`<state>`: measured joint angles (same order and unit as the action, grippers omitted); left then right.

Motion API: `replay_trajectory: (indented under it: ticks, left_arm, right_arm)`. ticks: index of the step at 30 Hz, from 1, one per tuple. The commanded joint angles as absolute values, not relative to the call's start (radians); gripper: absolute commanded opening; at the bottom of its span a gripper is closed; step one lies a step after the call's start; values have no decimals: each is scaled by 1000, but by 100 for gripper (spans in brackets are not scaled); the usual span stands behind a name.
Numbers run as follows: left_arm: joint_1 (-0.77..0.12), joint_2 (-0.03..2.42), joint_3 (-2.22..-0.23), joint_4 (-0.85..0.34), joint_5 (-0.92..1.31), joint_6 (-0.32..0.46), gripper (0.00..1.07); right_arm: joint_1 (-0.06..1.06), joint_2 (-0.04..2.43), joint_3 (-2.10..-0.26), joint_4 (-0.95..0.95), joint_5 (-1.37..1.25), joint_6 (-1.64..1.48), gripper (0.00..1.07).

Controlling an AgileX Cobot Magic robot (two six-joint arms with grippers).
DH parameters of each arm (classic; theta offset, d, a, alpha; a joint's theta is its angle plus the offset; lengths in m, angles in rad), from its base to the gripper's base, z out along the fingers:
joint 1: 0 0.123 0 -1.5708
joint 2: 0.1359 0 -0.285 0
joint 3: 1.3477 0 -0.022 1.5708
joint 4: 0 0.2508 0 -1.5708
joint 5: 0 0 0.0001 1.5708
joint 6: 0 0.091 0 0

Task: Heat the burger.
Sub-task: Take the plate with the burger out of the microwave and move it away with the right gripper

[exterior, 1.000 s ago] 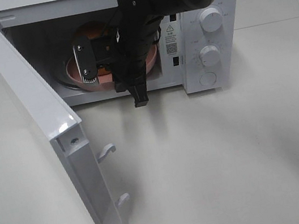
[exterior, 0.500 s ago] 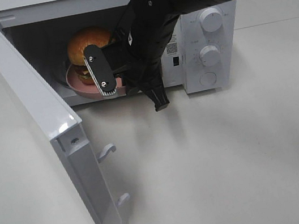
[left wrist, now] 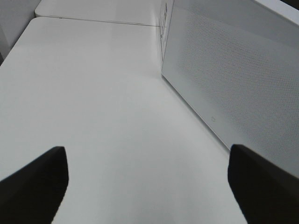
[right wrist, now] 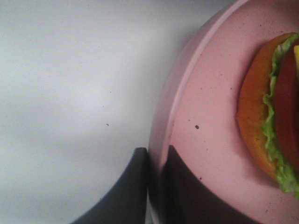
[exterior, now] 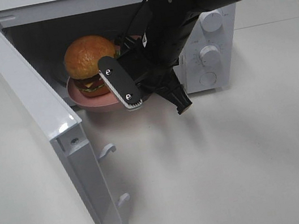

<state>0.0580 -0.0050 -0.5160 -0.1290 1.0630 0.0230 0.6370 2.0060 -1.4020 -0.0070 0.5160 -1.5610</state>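
The burger, with a glossy golden bun, sits on a round pink plate at the mouth of the open microwave. My right gripper is shut on the plate's near right rim, and its black arm covers that side of the plate. Up close in the right wrist view, the two dark fingers pinch the rim of the plate beside the burger's lettuce and tomato. The left gripper stands open over bare table next to the microwave's open door, holding nothing.
The microwave door is swung wide to the left, its two latch hooks pointing over the table. Two knobs sit on the right-hand panel. White tabletop lies in front.
The right gripper has drawn the plate and burger forward, from deep inside the cavity to its front opening. The burger is now uncovered. The left gripper is unchanged.
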Motion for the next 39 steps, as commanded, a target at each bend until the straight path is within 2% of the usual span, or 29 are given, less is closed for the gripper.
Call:
replay_trajectory:
  ticks: [1,25,39]
  left_arm:
    - [58,-11,-515,-134,1069,24,85]
    - [58,-11,-515,-134,1069,24,85]
    - [58,-11,-515,-134,1069,24,85]
  right_arm:
    - [626,1946,-1376,10,437,-1578,0]
    - [630,1649,-980,47,295,-1616,0]
    - [630,1514,-861,43,298,-1612,0]
